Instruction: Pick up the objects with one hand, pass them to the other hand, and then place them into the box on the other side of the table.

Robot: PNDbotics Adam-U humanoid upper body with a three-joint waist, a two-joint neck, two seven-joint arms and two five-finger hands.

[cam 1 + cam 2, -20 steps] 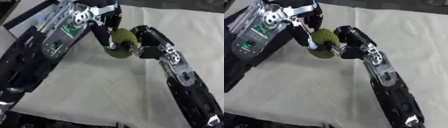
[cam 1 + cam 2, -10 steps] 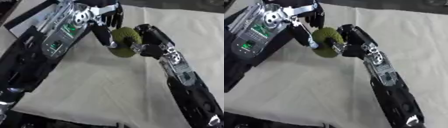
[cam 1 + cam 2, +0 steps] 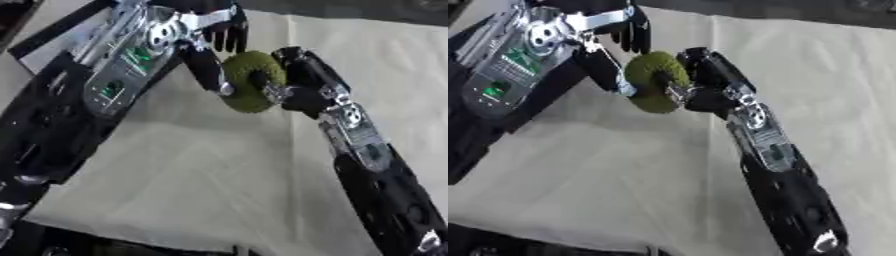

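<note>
— Where's the piece right now?

— I have the green ring (image 3: 252,80) up off the cloth (image 3: 227,185), between both hands. My right hand (image 3: 297,82) has its fingers curled round it. My left hand (image 3: 219,47) is against its other side, thumb at its edge, fingers hanging fairly straight above it.

— So the handover is done?

— Not yet, I judge. The pickup is finished; the pass is midway. My left hand has to close, my right has to let go, then comes the carry. I see no box in either view.
</note>
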